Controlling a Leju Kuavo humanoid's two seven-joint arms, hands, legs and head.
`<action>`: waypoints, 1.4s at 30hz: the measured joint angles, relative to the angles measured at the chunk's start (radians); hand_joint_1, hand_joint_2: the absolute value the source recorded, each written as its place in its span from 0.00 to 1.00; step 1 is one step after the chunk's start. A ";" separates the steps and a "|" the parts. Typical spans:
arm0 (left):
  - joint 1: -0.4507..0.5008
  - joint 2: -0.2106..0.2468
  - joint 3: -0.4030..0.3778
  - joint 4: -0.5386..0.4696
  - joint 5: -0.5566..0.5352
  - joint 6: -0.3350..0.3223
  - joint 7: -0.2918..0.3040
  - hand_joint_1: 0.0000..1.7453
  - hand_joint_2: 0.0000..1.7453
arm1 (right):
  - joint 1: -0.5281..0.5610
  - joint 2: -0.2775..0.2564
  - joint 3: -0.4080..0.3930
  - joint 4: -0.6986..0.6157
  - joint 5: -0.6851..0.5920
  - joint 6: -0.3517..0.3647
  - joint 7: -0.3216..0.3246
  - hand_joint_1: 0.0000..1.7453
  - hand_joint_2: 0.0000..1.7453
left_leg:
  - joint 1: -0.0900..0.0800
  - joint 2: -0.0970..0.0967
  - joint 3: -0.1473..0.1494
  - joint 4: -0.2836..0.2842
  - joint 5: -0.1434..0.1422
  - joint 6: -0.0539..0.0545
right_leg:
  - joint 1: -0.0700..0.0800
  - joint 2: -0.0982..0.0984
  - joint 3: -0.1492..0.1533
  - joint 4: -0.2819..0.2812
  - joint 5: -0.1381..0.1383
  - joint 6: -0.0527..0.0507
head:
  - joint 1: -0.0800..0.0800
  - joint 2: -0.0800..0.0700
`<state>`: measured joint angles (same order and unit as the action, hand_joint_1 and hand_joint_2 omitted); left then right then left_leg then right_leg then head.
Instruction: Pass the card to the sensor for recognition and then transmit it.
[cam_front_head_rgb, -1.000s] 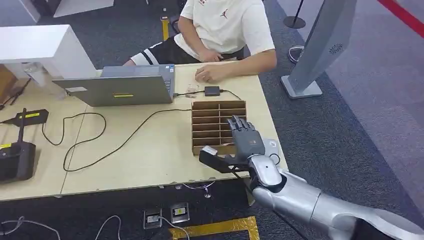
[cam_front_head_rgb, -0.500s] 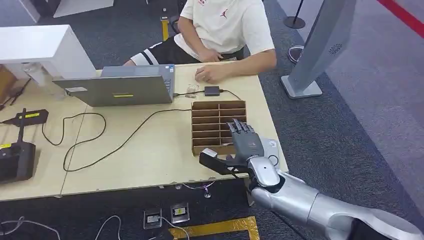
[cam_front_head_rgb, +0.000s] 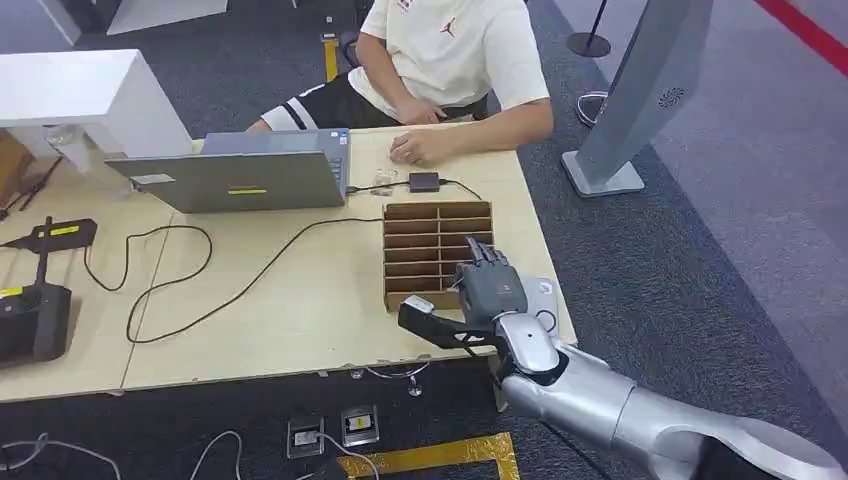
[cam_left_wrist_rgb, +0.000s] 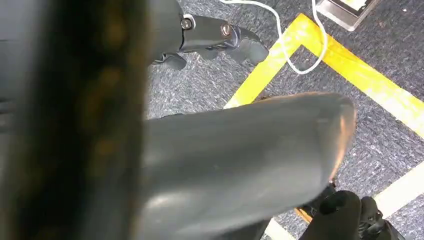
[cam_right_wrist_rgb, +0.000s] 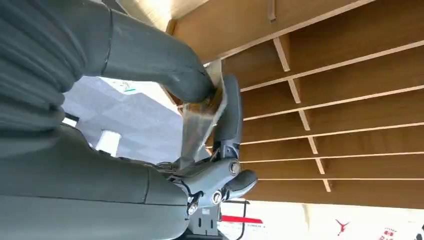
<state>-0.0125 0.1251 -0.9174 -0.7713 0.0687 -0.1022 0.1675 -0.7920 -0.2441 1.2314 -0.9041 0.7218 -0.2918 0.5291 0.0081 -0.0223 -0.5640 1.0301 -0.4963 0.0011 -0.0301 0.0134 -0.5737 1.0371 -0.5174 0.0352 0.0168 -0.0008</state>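
Over the table's near right corner: the right hand (cam_front_head_rgb: 490, 290) sits above the near end of the wooden slotted card rack (cam_front_head_rgb: 436, 250), its silver arm coming in from the lower right.
Right hand grasp: in the right wrist view the thumb (cam_right_wrist_rgb: 160, 60) and a dark finger (cam_right_wrist_rgb: 229, 117) pinch a thin, pale, see-through card (cam_right_wrist_rgb: 200, 122) between them; the right hand (cam_right_wrist_rgb: 165, 130) holds it.
Card position: held edge-on just in front of the rack's wooden dividers (cam_right_wrist_rgb: 320, 100); I cannot tell whether its lower edge touches a slot.
Card rack: brown, with a row of narrow compartments, standing on the table (cam_front_head_rgb: 300, 300) near its right edge, between the near edge and the black adapter.
Left hand: the left wrist view shows the left hand (cam_left_wrist_rgb: 220, 150) above grey carpet (cam_left_wrist_rgb: 200, 85) with yellow floor tape (cam_left_wrist_rgb: 360, 80) and a white cable (cam_left_wrist_rgb: 280, 35); the thick thumb (cam_left_wrist_rgb: 240, 155) lies apart from the dark fingers (cam_left_wrist_rgb: 215, 40), with nothing between them.
Far edge of the table: a person (cam_front_head_rgb: 450, 60) in a white shirt sits with a forearm resting on the surface.
Far left of the table: an open grey laptop (cam_front_head_rgb: 240, 170), with a black cable (cam_front_head_rgb: 200, 290) looping across the middle.
Behind the rack: a small black adapter (cam_front_head_rgb: 424, 181) with its lead.
Left edge of the table: a black device (cam_front_head_rgb: 35, 320) and a black stand (cam_front_head_rgb: 50, 238).
Floor to the right: a tall grey kiosk stand (cam_front_head_rgb: 640, 90) on blue-grey carpet.
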 joint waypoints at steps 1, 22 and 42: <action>0.000 0.000 0.000 0.000 -0.001 0.000 0.000 0.00 0.00 | 0.000 0.000 0.000 0.001 0.000 -0.001 0.000 0.79 1.00 | 0.000 0.000 0.000 0.000 0.000 0.000 | 0.000 0.000 0.000 0.000 0.000 0.000 | 0.000 0.000; 0.000 0.000 -0.001 0.000 0.006 0.000 0.000 0.00 0.00 | -0.006 0.005 0.000 0.010 0.013 -0.002 -0.001 1.00 1.00 | 0.000 0.000 0.000 0.000 0.000 0.000 | 0.000 0.000 0.000 0.000 0.000 0.000 | 0.000 0.000; -0.022 0.000 -0.016 0.000 0.018 0.000 0.000 0.00 0.00 | -0.210 -0.015 -0.028 -0.076 0.080 -0.042 0.076 1.00 1.00 | 0.000 0.001 0.000 0.000 0.000 0.000 | 0.000 0.001 0.000 0.000 0.001 -0.001 | 0.000 0.000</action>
<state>-0.0341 0.1251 -0.9331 -0.7713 0.0862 -0.1022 0.1671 -1.0020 -0.2586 1.2032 -0.9797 0.8019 -0.3334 0.6050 0.0081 -0.0217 -0.5636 1.0303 -0.4960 0.0011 -0.0300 0.0142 -0.5741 1.0371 -0.5162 0.0342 0.0172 -0.0008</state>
